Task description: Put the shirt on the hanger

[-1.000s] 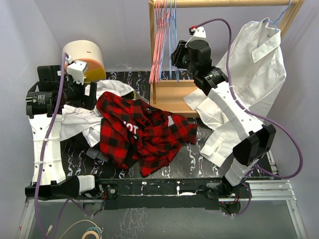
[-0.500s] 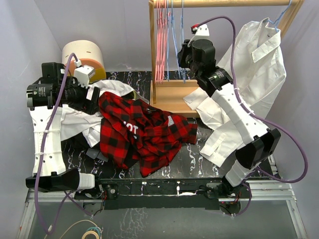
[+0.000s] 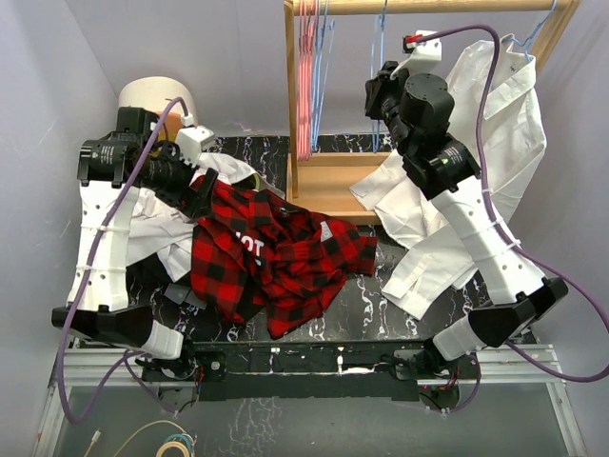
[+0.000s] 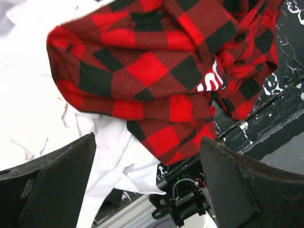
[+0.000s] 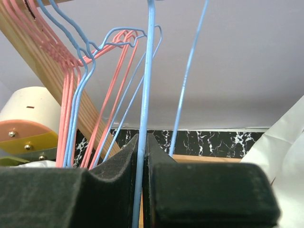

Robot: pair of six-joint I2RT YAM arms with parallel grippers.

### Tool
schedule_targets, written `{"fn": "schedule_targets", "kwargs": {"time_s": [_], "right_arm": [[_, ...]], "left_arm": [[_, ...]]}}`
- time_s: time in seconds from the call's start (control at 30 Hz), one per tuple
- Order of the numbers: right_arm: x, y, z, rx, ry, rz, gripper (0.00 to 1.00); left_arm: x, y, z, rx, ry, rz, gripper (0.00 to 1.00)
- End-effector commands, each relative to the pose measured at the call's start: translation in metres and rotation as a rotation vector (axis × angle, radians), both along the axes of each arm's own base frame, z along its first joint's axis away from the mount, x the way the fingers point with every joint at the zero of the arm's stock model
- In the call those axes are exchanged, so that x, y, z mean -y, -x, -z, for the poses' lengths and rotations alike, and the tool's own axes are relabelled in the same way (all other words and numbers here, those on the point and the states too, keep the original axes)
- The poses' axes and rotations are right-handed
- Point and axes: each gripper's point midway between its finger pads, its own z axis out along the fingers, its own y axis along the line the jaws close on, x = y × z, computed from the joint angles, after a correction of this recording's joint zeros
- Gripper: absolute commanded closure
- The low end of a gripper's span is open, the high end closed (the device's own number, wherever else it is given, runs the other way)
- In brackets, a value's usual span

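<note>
The red-and-black check shirt (image 3: 276,252) lies crumpled in the middle of the black table, partly on white cloth. In the left wrist view the shirt (image 4: 152,66) fills the upper frame. My left gripper (image 3: 205,190) hangs well above the shirt's upper left edge, open and empty (image 4: 147,183). My right gripper (image 3: 383,95) is up at the wooden rack, shut on one wire of the light-blue hanger (image 3: 382,43). In the right wrist view that wire (image 5: 146,85) runs straight down between the closed pads of my right gripper (image 5: 143,159). The hanger's hook is out of view.
A wooden rack (image 3: 328,176) stands at the back, with pink-red hangers (image 3: 306,76) and other blue ones on its rail. A large white collared shirt (image 3: 495,124) hangs at its right. White garments (image 3: 152,228) lie left of the shirt. A cream roll (image 3: 152,100) sits back left.
My right gripper has moved right along the rail and upward, carrying the blue hanger away from the pink ones. My left gripper has swung right, high over the shirt's upper left edge.
</note>
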Motion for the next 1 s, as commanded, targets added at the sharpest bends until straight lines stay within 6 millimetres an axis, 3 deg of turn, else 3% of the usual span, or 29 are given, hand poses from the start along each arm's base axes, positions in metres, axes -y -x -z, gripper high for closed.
{"fn": "schedule_targets", "kwargs": {"time_s": [0.0,0.07,0.33,0.43,0.53,0.7,0.97], "right_arm": [[0.016,0.011,-0.029,0.095,-0.028,0.047,0.92],[0.019,0.017,-0.028,0.097,-0.035,0.044,0.92],[0.036,0.045,-0.008,0.078,-0.039,0.057,0.92],[0.041,0.065,-0.001,0.089,-0.061,0.03,0.92],[0.047,0.077,0.013,0.075,-0.063,0.034,0.92],[0.056,0.091,0.032,0.036,-0.072,0.042,0.92],[0.059,0.11,0.031,0.054,-0.099,0.01,0.92]], "left_arm": [[0.017,-0.008,-0.022,0.062,0.012,0.047,0.11],[0.024,-0.015,-0.02,0.053,0.008,0.039,0.03],[0.079,-0.015,0.026,0.041,-0.087,0.131,0.03],[0.094,-0.027,0.025,0.074,-0.042,0.036,0.03],[0.098,-0.044,0.019,0.18,-0.125,-0.15,0.03],[0.121,-0.058,0.02,0.271,-0.213,-0.194,0.03],[0.129,-0.077,0.044,0.305,-0.283,-0.254,0.07]]}}
